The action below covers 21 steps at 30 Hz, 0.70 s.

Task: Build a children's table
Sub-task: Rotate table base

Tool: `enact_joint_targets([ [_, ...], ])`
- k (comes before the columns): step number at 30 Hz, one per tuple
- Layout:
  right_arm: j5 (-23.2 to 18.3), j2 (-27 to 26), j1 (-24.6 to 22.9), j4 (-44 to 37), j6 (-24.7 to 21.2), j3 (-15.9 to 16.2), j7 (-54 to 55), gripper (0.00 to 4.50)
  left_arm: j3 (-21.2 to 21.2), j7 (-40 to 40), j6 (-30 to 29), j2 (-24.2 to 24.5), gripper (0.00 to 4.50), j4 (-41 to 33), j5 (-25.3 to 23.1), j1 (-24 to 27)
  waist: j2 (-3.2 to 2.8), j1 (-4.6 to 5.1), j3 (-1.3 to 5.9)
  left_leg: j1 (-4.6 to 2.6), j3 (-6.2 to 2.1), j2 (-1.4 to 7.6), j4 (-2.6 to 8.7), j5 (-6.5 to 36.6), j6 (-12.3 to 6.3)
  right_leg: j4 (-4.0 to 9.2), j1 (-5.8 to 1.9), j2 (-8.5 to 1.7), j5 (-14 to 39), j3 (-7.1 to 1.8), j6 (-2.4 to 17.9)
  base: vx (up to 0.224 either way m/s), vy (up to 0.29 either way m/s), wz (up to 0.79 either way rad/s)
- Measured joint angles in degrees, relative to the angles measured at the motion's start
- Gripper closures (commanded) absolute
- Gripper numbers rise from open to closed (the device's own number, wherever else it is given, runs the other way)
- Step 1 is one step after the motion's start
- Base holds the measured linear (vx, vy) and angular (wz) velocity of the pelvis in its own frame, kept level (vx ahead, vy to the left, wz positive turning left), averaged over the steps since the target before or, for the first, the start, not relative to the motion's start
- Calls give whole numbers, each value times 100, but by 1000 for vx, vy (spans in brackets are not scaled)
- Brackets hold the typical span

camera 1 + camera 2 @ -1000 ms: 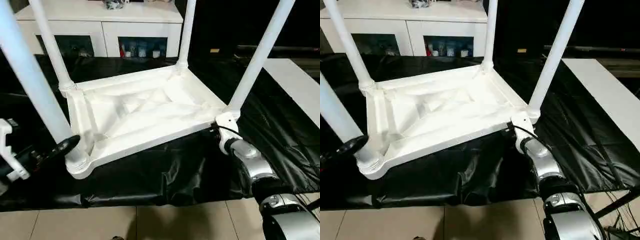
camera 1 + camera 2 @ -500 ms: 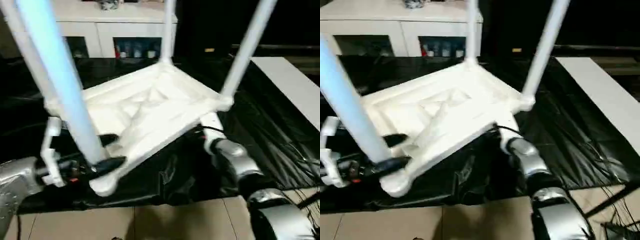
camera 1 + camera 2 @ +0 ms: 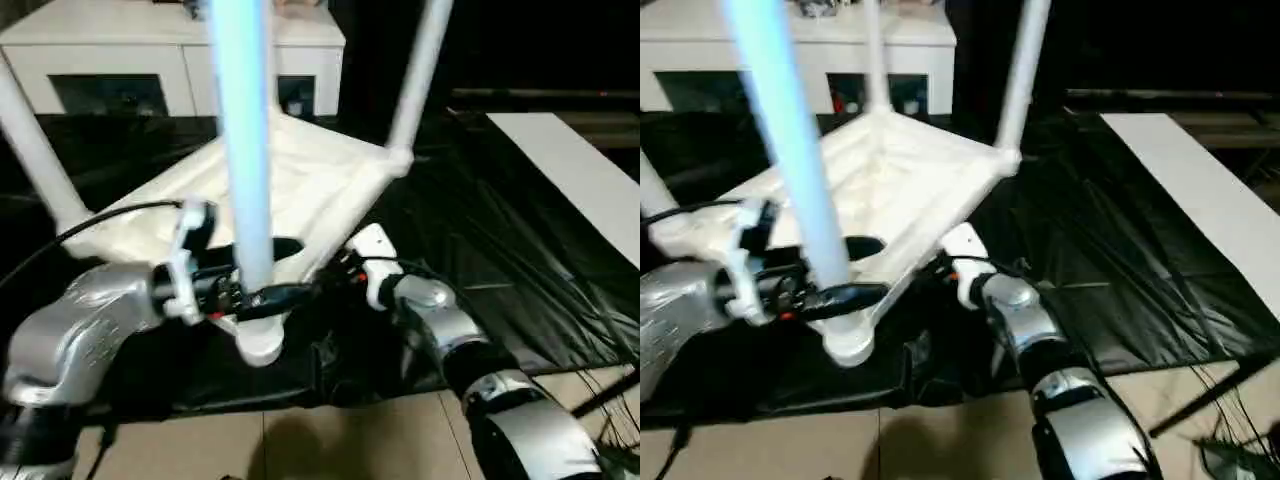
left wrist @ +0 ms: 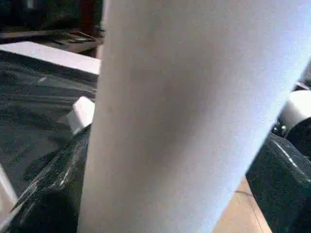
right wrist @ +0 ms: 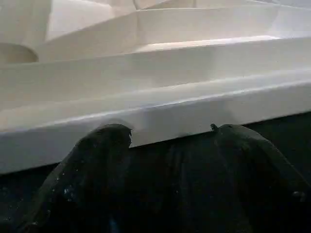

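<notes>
With all four legs in, we grip the nearest leg (image 3: pixel 243 150) with our left gripper (image 3: pixel 262 272), our right gripper (image 3: pixel 335 272) spread at the table top (image 3: pixel 300 180) edge; next we must turn it upright.

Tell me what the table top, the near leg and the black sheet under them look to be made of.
Table top: likely moulded plastic, white, matt, with ribbed underside.
Near leg: looks like smooth white plastic tube, faint sheen.
Black sheet: probably thin plastic film, glossy, creased and wrinkled.

White table (image 3: pixel 300 190); black sheet (image 3: pixel 480 250); silver forearms (image 3: pixel 90 325).
</notes>
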<state>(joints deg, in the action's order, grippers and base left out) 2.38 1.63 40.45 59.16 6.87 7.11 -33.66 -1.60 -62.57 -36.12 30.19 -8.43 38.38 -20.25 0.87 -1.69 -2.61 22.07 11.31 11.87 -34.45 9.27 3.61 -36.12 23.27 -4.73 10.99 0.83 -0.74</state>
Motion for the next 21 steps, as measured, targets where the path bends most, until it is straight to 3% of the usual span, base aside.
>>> enact_joint_targets([
  [11, -71, 66, -247, -165, 84, -2, -657, 92, -450, -154, 287, -758, 5, 814, -443, -796, 4, 17, 2, -4, -6, 6, 1, 11, 16, 3, 7, 11, -6, 0, 8, 0, 0, 0],
  [21, -81, 67, -254, -184, 84, -3, -834, 92, -668, -254, 805, -1113, 5, 1037, -739, -939, 3, 10, 1, -3, -16, 12, 3, 14, 21, 10, 10, 24, -8, 0, 11, 0, 0, 0],
])
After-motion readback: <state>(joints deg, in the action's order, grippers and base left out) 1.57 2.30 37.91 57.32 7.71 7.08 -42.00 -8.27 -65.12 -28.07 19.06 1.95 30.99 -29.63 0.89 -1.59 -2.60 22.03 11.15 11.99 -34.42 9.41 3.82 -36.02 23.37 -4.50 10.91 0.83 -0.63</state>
